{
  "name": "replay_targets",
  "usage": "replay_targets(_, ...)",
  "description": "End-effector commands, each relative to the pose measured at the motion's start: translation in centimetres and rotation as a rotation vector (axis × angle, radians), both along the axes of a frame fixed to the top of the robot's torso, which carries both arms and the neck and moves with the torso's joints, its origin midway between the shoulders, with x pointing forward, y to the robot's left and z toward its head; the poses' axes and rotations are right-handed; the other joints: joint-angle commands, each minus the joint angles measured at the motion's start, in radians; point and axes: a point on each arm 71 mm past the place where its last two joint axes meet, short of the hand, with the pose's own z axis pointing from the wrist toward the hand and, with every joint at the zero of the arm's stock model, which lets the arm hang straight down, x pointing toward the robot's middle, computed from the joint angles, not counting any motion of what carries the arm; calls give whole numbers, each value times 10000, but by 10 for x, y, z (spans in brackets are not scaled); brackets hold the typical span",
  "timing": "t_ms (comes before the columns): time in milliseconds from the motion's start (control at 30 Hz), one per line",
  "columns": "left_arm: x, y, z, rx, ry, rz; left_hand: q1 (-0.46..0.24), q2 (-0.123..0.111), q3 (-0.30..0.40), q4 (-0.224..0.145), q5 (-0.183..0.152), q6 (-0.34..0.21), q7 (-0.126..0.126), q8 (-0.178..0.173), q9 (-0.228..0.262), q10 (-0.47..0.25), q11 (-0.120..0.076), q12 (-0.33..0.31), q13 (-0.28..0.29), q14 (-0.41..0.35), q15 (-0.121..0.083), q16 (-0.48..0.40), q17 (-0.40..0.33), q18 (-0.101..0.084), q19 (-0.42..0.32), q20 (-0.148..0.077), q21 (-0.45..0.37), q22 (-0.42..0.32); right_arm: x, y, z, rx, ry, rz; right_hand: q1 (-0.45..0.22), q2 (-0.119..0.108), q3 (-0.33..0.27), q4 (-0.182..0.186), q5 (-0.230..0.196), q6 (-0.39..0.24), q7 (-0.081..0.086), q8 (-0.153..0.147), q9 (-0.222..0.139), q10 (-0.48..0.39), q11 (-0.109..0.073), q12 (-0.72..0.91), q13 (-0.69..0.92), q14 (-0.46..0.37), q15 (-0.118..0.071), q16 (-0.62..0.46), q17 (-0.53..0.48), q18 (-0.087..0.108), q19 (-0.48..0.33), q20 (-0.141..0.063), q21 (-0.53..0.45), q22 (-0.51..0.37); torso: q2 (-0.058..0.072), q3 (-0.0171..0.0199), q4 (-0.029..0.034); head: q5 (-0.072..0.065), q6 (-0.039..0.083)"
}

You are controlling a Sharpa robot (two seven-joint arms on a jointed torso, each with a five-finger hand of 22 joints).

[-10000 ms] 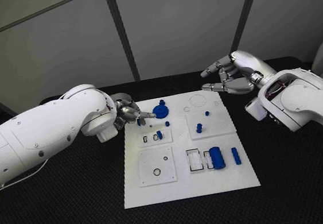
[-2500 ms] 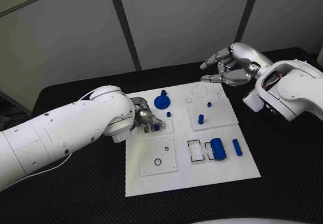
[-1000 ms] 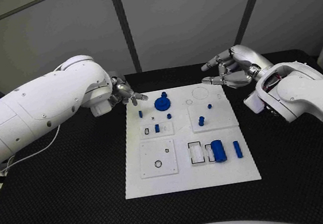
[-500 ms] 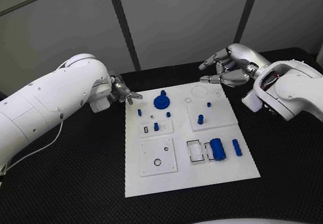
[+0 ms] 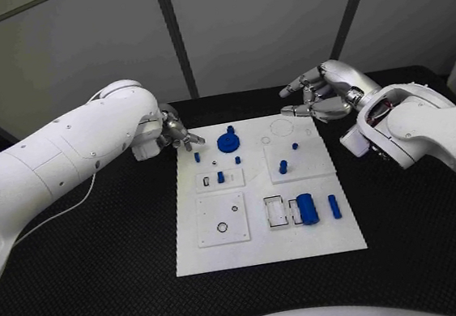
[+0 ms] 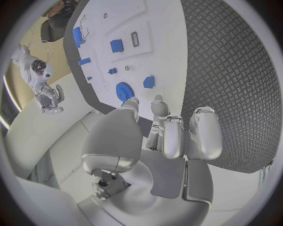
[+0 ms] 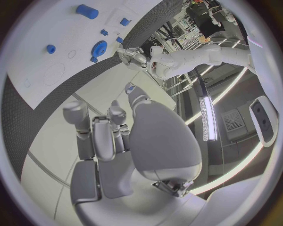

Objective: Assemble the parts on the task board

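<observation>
Having left its peg seated, the left hand (image 5: 175, 134) is lowering over the task board (image 5: 269, 245) empty, fingers loose, ready for another part.

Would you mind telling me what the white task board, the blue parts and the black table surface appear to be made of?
White task board: probably matte plastic, its flat face showing no glare. Blue gear-like part: likely moulded or printed plastic, uniform colour, dull sheen. Black table surface: seemingly a textured rubber or embossed mat, with a fine raised pattern.

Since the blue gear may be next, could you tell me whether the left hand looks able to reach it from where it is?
Probably yes. The left hand hovers beside the blue gear at the task board far corner, holding nothing, and nothing stands between them.
</observation>
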Motion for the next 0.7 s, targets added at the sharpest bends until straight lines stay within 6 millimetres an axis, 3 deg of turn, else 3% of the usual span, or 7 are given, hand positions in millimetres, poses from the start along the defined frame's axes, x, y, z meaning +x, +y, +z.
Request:
replay_targets(33, -1, -4, -1, -27, 174, -484, 97, -3, -49, -3, -50, 116, -10, -45, -27, 4, 52, 39, -9, 620, 76, -58, 875, 46, 13, 71, 15, 19, 0, 1, 1, 0, 30, 118, -114, 17, -26, 64, 13, -73, 1, 71, -8, -73, 1, -69, -80, 345, -76, -52, -34, 112, -62, -14, -57, -41, 4, 10, -8, -6, 5)
replay_targets(400, -5, -5, -5, 173, 636, -795, 231, 41, -134, -45, -50, 293, -42, -47, -129, 25, 27, 84, 20, 621, 64, -54, 880, 42, 20, 70, 32, 55, 0, 2, 0, -11, 55, 126, -114, 17, -26, 64, 13, -73, 1, 71, -8, -73, 1, -69, -80, 345, -76, -52, -34, 112, -62, -14, -57, -41, -8, 0, 11, 5, -6)
replay_targets(700, -6, -3, -6, 266, 751, -797, 331, 128, -176, -67, -47, 429, -74, -40, -198, 47, 3, 113, 35, 622, 47, -51, 883, 40, 24, 61, 40, 77, 1, 1, 0, -20, 70, 117, -114, 17, -26, 64, 13, -73, 1, 71, -8, -73, 1, -69, -80, 345, -76, -52, -34, 112, -62, -14, -57, -41, -11, 0, -9, 19, 5)
